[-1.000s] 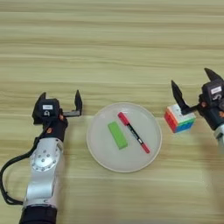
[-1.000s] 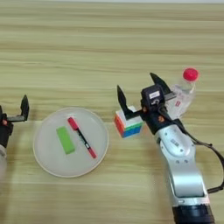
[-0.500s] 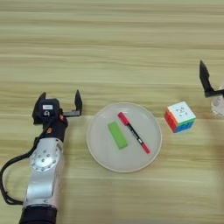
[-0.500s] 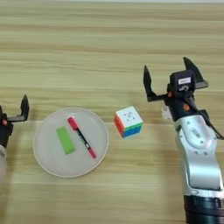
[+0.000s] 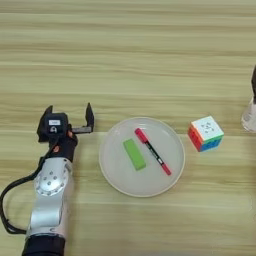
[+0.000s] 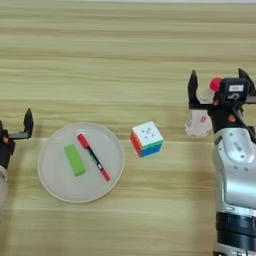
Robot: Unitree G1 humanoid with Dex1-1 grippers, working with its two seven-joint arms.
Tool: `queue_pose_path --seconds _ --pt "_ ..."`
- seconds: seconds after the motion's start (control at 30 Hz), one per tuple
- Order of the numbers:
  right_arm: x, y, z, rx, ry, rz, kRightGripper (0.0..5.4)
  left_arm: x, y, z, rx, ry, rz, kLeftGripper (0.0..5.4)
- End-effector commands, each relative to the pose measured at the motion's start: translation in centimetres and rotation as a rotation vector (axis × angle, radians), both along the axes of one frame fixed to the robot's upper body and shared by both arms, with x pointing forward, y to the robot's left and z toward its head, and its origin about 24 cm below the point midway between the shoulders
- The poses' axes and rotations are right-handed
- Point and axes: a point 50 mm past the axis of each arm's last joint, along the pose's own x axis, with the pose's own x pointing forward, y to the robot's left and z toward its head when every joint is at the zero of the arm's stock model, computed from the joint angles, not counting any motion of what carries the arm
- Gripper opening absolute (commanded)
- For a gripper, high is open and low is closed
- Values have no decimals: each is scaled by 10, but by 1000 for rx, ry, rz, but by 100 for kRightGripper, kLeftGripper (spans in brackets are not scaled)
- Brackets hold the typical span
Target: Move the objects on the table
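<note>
- The table (image 5: 125,50) carries a white plate (image 5: 142,185) near its centre, and the plate holds two things.
- A green block (image 5: 134,154) lies left of middle on the plate; a red-and-black pen (image 5: 152,151) lies beside it, tip toward 5 o'clock, apart from the block.
- The puzzle cube (image 6: 147,139), white face up, sits at 3 o'clock from the plate, just off its rim.
- The clear bottle (image 6: 200,120) with its red cap (image 6: 215,84) lies at 2 o'clock from the cube.
- The right end effector (image 6: 218,89) is released, fingers spread around the cap end; contact is hard to judge.
- The left end effector (image 5: 68,119) is released and empty, at 9 o'clock from the plate.
</note>
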Motion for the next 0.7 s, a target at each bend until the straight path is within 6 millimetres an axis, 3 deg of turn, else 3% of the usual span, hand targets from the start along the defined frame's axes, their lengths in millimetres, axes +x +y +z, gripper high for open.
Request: queue_pose_path --seconds 0.03,0.47,0.7 --pt "6 -4 -6 36 45 9 538 1 0 0 7 5 -2 540" --pt "17 -15 -30 130 152 -4 538 1 1 0 10 6 -3 540" --pt "19 -16 -33 129 165 -4 538 0 1 0 10 6 -2 540"
